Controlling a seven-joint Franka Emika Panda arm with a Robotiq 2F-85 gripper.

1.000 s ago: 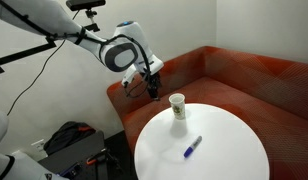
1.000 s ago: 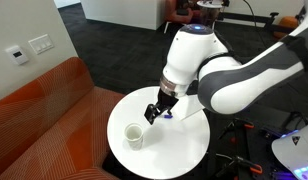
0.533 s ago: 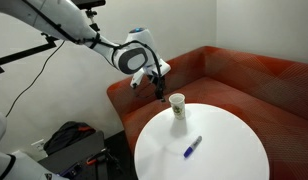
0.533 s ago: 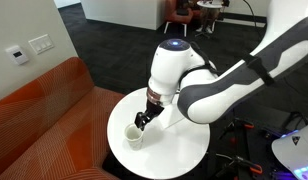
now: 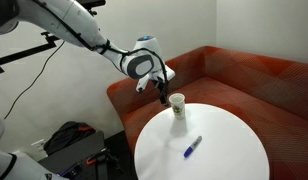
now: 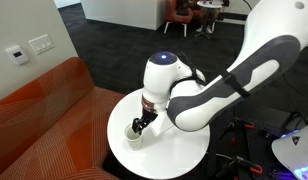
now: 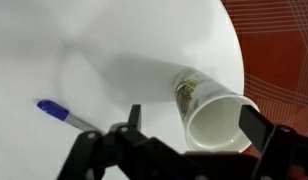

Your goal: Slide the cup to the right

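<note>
The cup (image 5: 177, 108) is standing upright near the edge of the round white table (image 5: 229, 150), on the side closest to the orange sofa (image 5: 244, 75). In the wrist view it sits right below the gripper (image 7: 193, 116), roughly between the two fingers and hugging the one on the right of that picture. Your gripper's fingers are spread apart with nothing in them, and in both exterior views they hang just beside and slightly above the cup's rim. The blue pen (image 7: 56, 112) lies well off past the opposite finger, so it's not in your way. Here's what I'd worry about: it looks like a light paper cup, narrower at the base, so if you push from up near the rim it'll probably tip over instead of sliding. Get lower first. A finger could also dip inside the mouth and drag or crush it. And the table edge is close, so a shove off-line could dump it onto the sofa.
</note>
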